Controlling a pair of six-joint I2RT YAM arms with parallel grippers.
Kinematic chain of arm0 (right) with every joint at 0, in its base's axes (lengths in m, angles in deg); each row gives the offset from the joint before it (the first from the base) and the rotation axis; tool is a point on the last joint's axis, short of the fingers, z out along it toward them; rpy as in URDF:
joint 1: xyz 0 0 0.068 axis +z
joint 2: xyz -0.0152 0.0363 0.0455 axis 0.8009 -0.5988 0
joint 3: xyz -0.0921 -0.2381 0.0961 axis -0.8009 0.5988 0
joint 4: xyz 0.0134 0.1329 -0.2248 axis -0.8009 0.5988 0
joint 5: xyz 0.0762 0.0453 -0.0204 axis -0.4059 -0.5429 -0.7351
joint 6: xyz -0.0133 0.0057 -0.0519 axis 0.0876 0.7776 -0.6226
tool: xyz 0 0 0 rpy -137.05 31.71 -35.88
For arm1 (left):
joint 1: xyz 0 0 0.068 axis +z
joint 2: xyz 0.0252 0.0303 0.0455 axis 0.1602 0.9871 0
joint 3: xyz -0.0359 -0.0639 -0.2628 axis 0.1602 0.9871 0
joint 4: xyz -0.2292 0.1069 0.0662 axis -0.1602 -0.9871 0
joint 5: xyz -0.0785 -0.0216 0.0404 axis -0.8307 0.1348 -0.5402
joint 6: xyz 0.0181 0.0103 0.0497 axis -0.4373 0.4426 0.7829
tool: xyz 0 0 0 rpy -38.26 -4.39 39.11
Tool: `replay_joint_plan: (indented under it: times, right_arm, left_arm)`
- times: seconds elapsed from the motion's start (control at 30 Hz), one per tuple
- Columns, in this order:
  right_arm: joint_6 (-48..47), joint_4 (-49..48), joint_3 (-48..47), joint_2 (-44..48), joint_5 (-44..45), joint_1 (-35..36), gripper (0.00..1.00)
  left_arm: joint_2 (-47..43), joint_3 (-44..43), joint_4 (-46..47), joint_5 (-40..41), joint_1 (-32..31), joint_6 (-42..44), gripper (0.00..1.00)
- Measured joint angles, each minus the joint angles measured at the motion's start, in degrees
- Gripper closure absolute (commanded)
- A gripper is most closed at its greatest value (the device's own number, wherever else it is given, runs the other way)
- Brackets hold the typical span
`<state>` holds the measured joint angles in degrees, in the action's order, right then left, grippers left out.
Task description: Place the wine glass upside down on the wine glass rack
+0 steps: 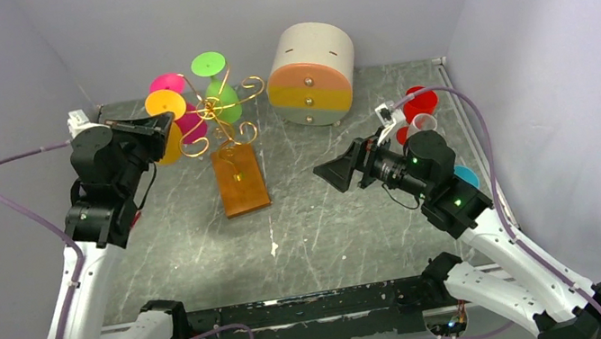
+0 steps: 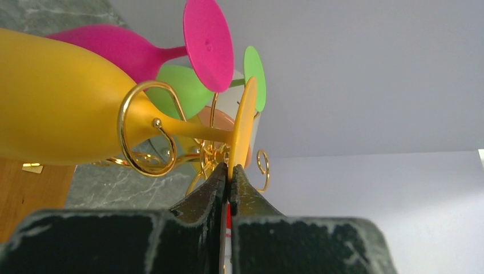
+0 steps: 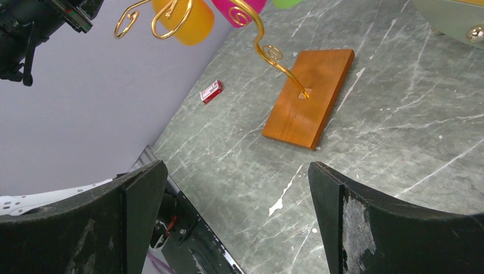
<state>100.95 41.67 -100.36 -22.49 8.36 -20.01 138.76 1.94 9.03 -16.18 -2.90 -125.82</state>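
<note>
**Left pincer on yellow glass foot, at the rack**

Top external: My left pincer (image 1: 166, 129) sits at the left side of the wine glass rack (image 1: 216, 121), closed on the yellow wine glass (image 1: 165, 106). The glass is foot up and bowl down among the gold scrolls. A pink glass (image 1: 167, 84) and a green glass (image 1: 215, 83) hang on the same rack, also inverted. The rack's wooden base (image 1: 240, 181) lies on the marble table (image 1: 310, 250). A round cream drawer box (image 1: 313, 72) stands behind it to the right. My right pincer (image 1: 329, 174) hovers right of the base, well apart from the rack.

Left wrist: My fingertips (image 2: 220, 180) are clamped on the rim of the yellow foot disc. A gold curl (image 2: 142, 132) loops round the glass where the bowl narrows into the stem. Whether the glass bears on the curl, I cannot tell.

Right wrist: The right fingers (image 3: 131, 211) are spread wide, with nothing between them. Past them are the wooden base and a small red object (image 3: 211, 91) on the table.
</note>
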Motion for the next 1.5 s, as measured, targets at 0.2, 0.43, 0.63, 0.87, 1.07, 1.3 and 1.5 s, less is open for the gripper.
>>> replay_joint_plan:
  times: [0.2, 0.43, 0.63, 0.87, 1.07, 1.3, 1.5]
  right_arm:
    - [-0.02, 0.07, 0.0, 0.04, 0.04, 0.0, 0.0]
    - [-0.07, 0.09, 0.0, 0.04, 0.2, 0.0, 0.0]
    - [-0.09, 0.07, 0.0, 0.04, 0.2, 0.0, 0.0]
    - [-0.07, 0.04, 0.0, 0.02, 0.2, 0.0, 0.0]
    - [-0.07, 0.07, 0.0, -0.09, 0.2, 0.0, 0.0]
    - [-0.04, 0.04, 0.0, -0.13, 0.2, 0.0, 0.0]
    - [-0.02, 0.04, 0.0, -0.28, 0.17, 0.0, 0.0]
  left_arm:
    - [-0.02, 0.0, 0.5, 0.02, 2.54, 0.02, 0.93]
    - [-0.52, 0.0, 0.26, -0.04, 4.07, 0.0, 0.93]
    - [-1.29, 0.02, -0.37, -0.13, 4.11, -0.02, 0.93]
    - [-2.91, 0.81, -1.09, -0.48, 4.17, -0.26, 0.92]
    - [-3.61, 0.87, -2.75, -0.48, 4.22, -0.52, 0.86]
    - [-4.22, 1.33, -3.52, -0.57, 4.44, -0.76, 0.84]
    - [-4.52, 2.14, -3.82, -0.72, 4.44, -0.9, 0.84]
